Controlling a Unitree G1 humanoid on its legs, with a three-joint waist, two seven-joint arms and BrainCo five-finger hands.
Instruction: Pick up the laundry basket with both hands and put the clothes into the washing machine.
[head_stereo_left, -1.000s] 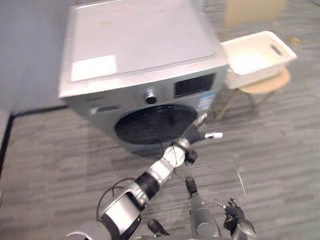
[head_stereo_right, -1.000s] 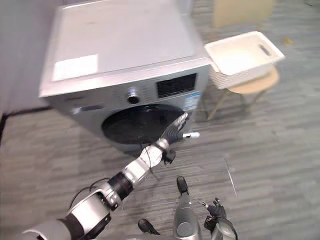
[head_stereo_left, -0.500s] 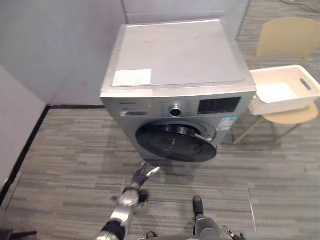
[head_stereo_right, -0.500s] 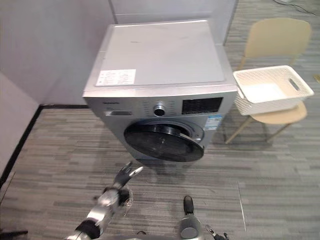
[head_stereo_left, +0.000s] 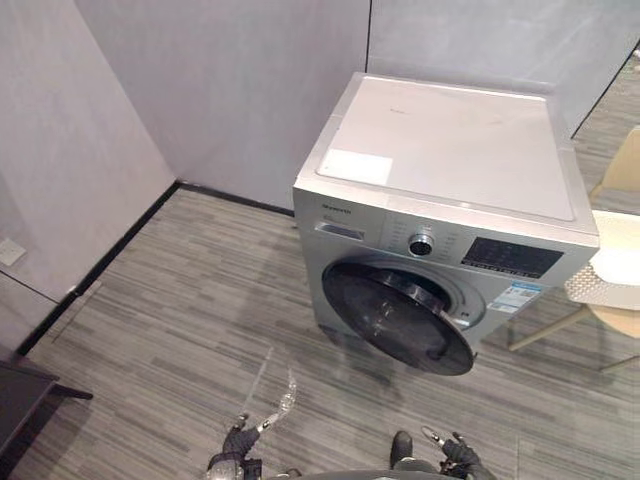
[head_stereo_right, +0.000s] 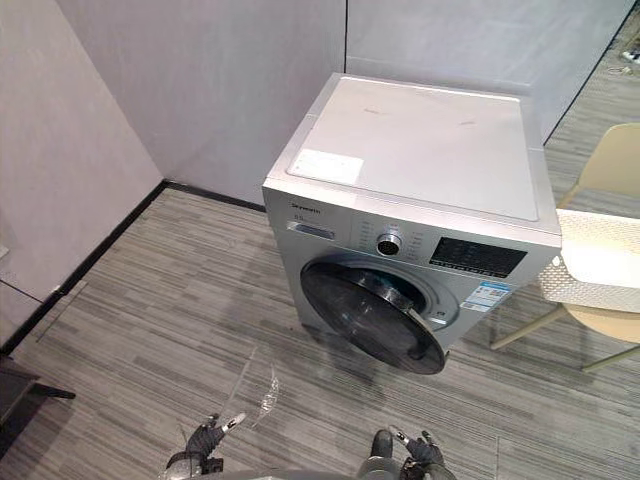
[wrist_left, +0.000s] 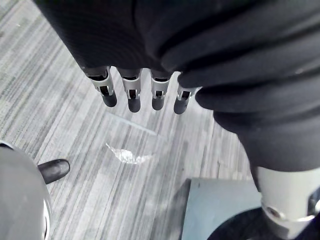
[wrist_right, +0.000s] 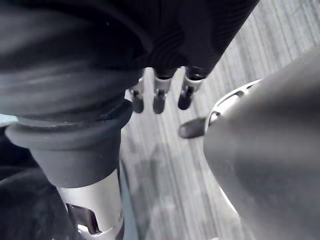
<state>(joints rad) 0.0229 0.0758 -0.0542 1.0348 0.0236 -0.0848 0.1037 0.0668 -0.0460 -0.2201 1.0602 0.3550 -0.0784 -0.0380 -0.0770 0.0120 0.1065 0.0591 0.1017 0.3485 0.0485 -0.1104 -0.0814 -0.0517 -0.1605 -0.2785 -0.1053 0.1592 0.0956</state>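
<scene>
The white laundry basket (head_stereo_right: 598, 262) rests on a beige chair (head_stereo_right: 612, 170) at the far right, just right of the silver washing machine (head_stereo_left: 450, 160). The machine's dark round door (head_stereo_left: 400, 320) stands ajar. Both hands hang low near the floor, well short of the machine and far from the basket. My left hand (head_stereo_left: 238, 446) shows straight fingers (wrist_left: 131, 95) over the floor and holds nothing. My right hand (head_stereo_right: 416, 456) also has straight fingers (wrist_right: 159, 98) and is empty.
Grey walls (head_stereo_left: 220, 90) close in behind and to the left of the machine. A small clear scrap (head_stereo_left: 281, 404) lies on the plank floor ahead of my left hand. A dark piece of furniture (head_stereo_left: 20, 400) stands at the lower left.
The camera has swung left and back, so the machine and basket now lie further right. My left hand has dropped from by the door to the bottom of the view.
</scene>
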